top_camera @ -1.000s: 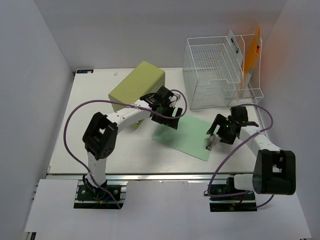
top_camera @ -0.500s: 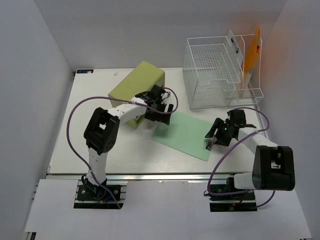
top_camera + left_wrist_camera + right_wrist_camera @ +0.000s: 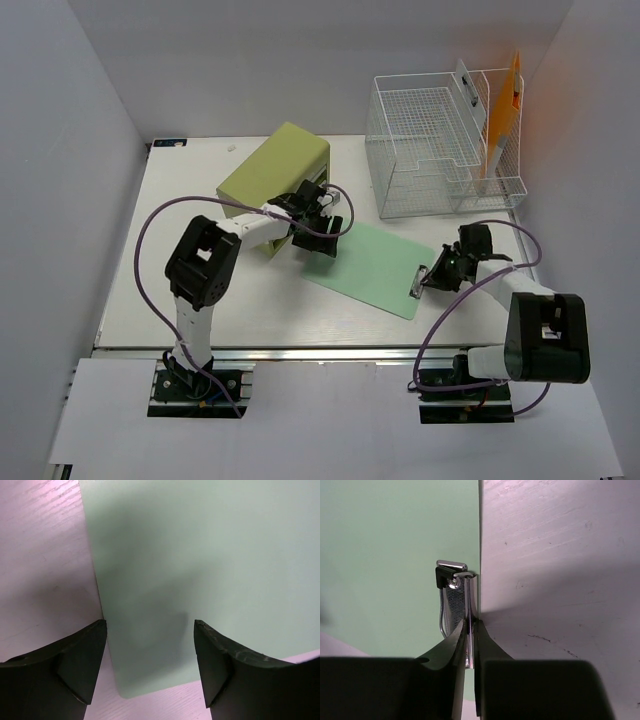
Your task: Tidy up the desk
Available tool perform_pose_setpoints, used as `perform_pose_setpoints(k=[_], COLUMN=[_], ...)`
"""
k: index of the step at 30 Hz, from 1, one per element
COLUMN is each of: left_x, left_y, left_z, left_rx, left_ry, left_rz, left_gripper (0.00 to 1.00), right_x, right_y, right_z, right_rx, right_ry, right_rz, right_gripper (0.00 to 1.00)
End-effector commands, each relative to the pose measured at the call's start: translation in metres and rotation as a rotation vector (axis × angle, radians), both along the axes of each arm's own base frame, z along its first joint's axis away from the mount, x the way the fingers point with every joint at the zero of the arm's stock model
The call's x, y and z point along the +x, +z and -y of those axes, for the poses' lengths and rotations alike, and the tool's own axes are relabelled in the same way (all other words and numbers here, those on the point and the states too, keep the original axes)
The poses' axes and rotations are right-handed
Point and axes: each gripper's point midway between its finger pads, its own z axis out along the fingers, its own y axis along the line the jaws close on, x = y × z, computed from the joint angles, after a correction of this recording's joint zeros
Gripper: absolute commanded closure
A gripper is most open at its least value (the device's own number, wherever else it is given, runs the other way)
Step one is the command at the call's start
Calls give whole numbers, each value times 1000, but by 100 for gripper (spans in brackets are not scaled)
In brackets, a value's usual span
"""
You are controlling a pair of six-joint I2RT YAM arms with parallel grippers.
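Tabletop spans the view beyond the arm bases; clipboard is laid flat on it, mid-right. Right claw is pinched nearly closed on the clip. Left claw is spread wide over the opposite corner, nothing gripped; contact cannot be judged. Risk: if lifted by the clip alone, the clipboard may be swung or slipped out.
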Motion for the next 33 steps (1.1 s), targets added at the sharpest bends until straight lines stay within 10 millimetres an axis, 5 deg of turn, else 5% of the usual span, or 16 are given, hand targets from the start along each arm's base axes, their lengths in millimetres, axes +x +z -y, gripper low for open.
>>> perform_pose_setpoints(k=[1, 7, 12, 21, 33], left_x=[-30, -40, -44, -41, -41], left_y=[-27, -41, -45, -43, -50], left_z=[3, 5, 10, 22, 22], left_rx=[-28, -43, -57, -54, -43], left_ry=[-43, -52, -69, -91, -93], left_rz=[-108, -152, -171, -165, -179], left_gripper=[21, 24, 25, 26, 27], right_x=[9, 30, 27, 16, 14], right_y=[15, 79, 123, 131, 123], right_z=[-2, -29, -49, -66, -84], right_rx=[8, 144, 242, 345, 512], right_ry=[7, 117, 231, 305, 333], right_rz=[91, 346, 478, 486, 517], right_gripper=[93, 97, 84, 49, 52])
